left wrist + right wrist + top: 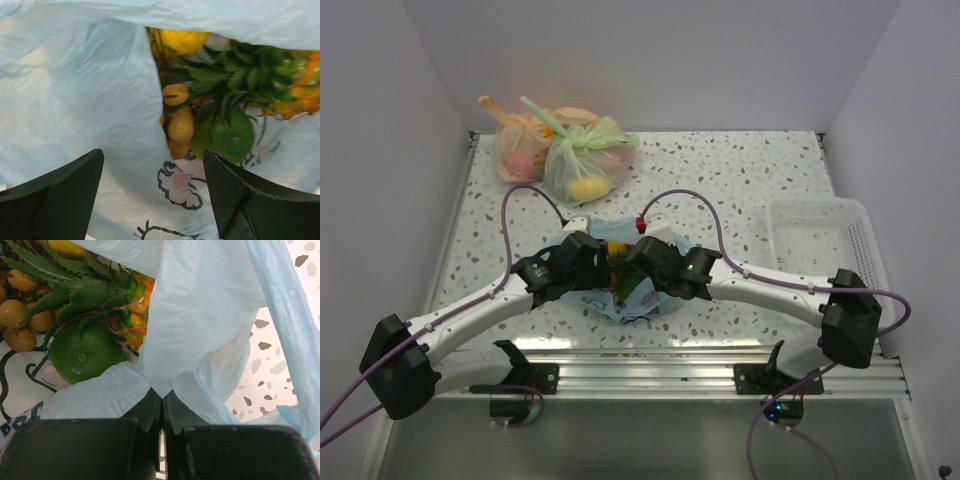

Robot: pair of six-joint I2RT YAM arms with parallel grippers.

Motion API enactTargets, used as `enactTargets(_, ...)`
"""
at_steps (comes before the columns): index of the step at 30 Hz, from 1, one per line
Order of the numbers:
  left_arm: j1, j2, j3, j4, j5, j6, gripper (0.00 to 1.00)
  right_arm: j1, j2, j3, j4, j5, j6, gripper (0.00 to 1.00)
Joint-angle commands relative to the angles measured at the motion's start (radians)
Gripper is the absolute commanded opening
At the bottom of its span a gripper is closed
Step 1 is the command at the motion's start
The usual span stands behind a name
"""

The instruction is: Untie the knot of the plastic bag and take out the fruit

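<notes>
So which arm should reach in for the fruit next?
Left, probably: the left claw is open facing the exposed fruit, while the right claw is shut on the light blue bag, holding it open.

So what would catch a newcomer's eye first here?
The light blue bag in the middle of the table: the right gripper pinches a fold of it, and the left gripper hangs open beside it. Its mouth gapes on a round green fruit, a spiky pineapple top and tan berries. A green bag and an orange bag, both knotted, sit at the far left corner.
</notes>
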Motion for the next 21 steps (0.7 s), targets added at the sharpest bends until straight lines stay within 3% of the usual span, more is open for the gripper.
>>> enactTargets(1, -0.006, 0.016, -0.043, 0.068, -0.083, -0.051, 0.85, -0.007, -0.057, -0.029, 0.049, 0.011, 0.018, 0.0)
enactTargets(4, -0.006, 0.026, -0.081, 0.082, -0.091, -0.064, 0.76, -0.011, -0.087, -0.064, 0.061, 0.015, 0.021, 0.0)
enactTargets(7, -0.004, 0.025, -0.112, 0.102, -0.091, -0.076, 0.52, -0.042, -0.125, -0.117, 0.067, 0.011, 0.03, 0.0)
enactTargets(8, -0.004, 0.022, -0.118, 0.104, -0.097, -0.076, 0.34, -0.056, -0.139, -0.136, 0.065, 0.009, 0.038, 0.0)
enactTargets(11, -0.003, 0.017, -0.124, 0.087, -0.118, -0.074, 0.11, -0.131, -0.202, -0.214, 0.076, -0.023, 0.053, 0.0)
enactTargets(14, -0.003, -0.001, -0.139, 0.082, -0.146, -0.071, 0.0, -0.226, -0.25, -0.291, 0.088, -0.078, 0.049, 0.0)
enactTargets(21, 0.06, -0.052, -0.175, 0.077, -0.146, -0.015, 0.0, -0.395, -0.253, -0.397, 0.116, -0.24, 0.026, 0.0)
